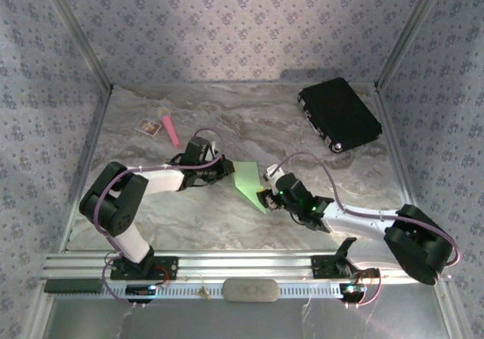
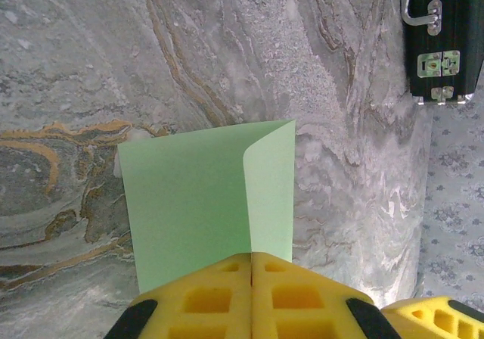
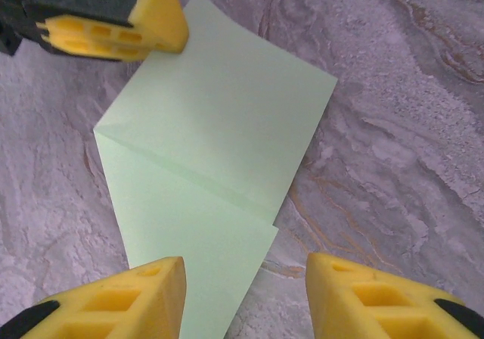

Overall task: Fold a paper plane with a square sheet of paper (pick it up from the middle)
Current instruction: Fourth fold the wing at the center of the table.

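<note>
Where left jaws clamp the paper [image 2: 189, 203], its edge hides; right jaws stand open.

A black case [image 1: 339, 114] lies far right; a pink stick [image 1: 172, 131] beside a card [image 1: 149, 127].

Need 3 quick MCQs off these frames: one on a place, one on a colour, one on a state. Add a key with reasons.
1. Where on the table is the black case?
A) far right
B) far left
C) near edge, middle

2. What colour is the sheet of paper?
A) white
B) lime green
C) pink

3. What is the left tool doing?
A) open above the paper
B) shut on nothing
C) shut on the paper's edge

Key:
1 A, the top view shows it by the far right corner.
2 B, it is green in every view.
3 C, the left wrist view shows it closed with the paper's edge pinched in it.
</note>
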Robot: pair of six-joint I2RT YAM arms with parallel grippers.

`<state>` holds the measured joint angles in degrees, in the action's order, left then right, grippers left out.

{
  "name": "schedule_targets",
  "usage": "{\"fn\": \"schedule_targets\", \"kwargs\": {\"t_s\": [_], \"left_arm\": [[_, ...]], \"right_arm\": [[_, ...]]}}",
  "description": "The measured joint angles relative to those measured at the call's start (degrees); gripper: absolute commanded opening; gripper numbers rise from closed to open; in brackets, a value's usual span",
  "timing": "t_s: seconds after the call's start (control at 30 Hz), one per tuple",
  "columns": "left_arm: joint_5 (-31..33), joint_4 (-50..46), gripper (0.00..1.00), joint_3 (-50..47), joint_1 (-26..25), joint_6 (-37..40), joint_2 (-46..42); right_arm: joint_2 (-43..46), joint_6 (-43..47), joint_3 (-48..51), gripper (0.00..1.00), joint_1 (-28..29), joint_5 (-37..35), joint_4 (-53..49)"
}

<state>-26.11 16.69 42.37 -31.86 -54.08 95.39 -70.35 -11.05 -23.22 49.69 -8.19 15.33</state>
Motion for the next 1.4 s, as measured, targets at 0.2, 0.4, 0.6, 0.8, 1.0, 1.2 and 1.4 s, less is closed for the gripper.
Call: {"fn": "schedule_targets", "kwargs": {"t_s": [0.2, 0.4, 0.6, 0.8, 1.0, 1.2, 1.4], "left_arm": [[-0.24, -0.2, 0.05, 0.35, 0.0, -0.02, 0.0], [-0.46, -0.2, 0.05, 0.35, 0.0, -0.02, 0.0], [-0.48, -0.22, 0.05, 0.37, 0.0, -0.02, 0.0], [-0.48, -0.26, 0.05, 0.87, 0.0, -0.07, 0.0], [-0.68, -0.24, 0.05, 0.87, 0.0, -0.07, 0.0], [-0.68, -0.24, 0.05, 0.87, 0.0, -0.09, 0.0], [-0.68, -0.22, 0.05, 0.87, 0.0, -0.5, 0.0]], "right_arm": [[-4.2, 4.74, -1.29, 0.45, 4.09, -2.29, 0.87], [-9.66, 12.26, -2.78, 0.45, 10.36, -9.53, 3.85], [-13.66, 16.61, -4.15, 0.45, 14.25, -15.98, 5.11], [-16.13, 17.77, -4.59, 0.45, 15.08, -21.44, 5.09], [-16.98, 18.21, -4.57, 0.47, 15.89, -22.4, 6.12], [-18.27, 17.92, -4.57, 0.37, 16.46, -24.44, 7.39], [-18.69, 16.87, -3.8, 0.3, 16.04, -25.51, 8.22]]}}
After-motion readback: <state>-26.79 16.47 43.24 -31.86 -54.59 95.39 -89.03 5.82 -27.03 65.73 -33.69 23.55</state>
